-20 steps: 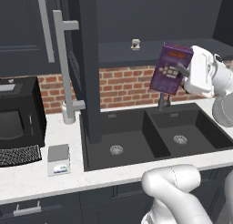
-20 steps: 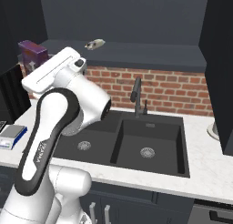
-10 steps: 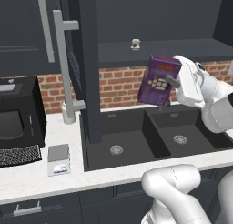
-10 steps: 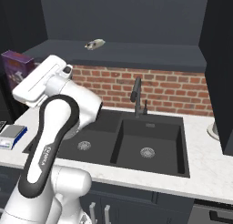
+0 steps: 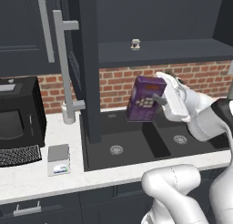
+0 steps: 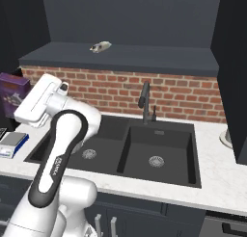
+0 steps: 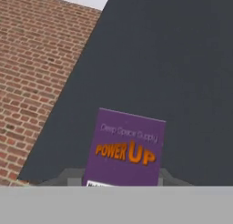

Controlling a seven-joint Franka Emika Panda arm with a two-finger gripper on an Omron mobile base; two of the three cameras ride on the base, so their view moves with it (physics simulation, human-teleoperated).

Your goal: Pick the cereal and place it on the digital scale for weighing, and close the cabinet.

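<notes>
The purple cereal (image 5: 145,99) box hangs tilted in the air over the black sink, with my gripper (image 5: 157,99) shut on its right side. In the hand view the cereal (image 7: 125,151) sits between my fingers with its "Power Up" face showing. From the right base view, the cereal (image 6: 13,92) peeks out left of my white hand. The digital scale (image 5: 59,158) lies flat on the white counter left of the sink, bare on top; the digital scale (image 6: 12,144) is below and left of the box. The cabinet (image 5: 89,68) door stands open, edge-on, just left of the box.
A black microwave (image 5: 18,116) stands at the far left. The double sink (image 6: 140,149) has a dark faucet (image 6: 144,100) behind it. A tiny jar (image 5: 135,44) sits on the open cabinet shelf. The door's long silver handle (image 5: 63,70) juts toward the counter.
My arm has carried the cereal leftward and lower, from above the right sink basin to near the open cabinet door. The grip has stayed shut on the box.
</notes>
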